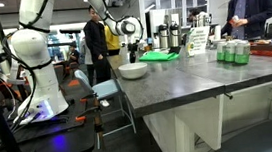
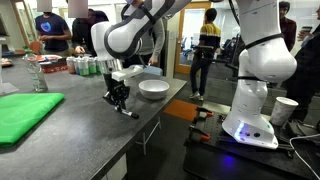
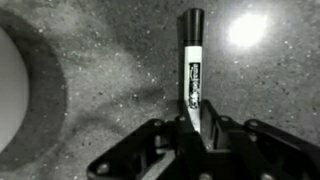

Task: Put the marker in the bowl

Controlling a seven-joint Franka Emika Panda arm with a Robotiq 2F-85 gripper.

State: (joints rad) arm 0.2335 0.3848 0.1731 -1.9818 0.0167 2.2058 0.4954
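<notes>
Since the gripper (image 2: pixel 118 98) pinches the marker (image 3: pixel 192 60) by one end, its length juts free | bowl (image 2: pixel 153 88) just beside; short carry likely

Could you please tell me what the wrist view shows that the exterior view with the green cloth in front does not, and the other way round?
Only the wrist view shows the marker close up, with its dark cap and printed label, gripped in the hand. Only the exterior view shows the green cloth, the cans, the arm's base and people behind. Both show the hand low over the grey counter and the white bowl beside it. The wrist view catches only the bowl's edge.
</notes>
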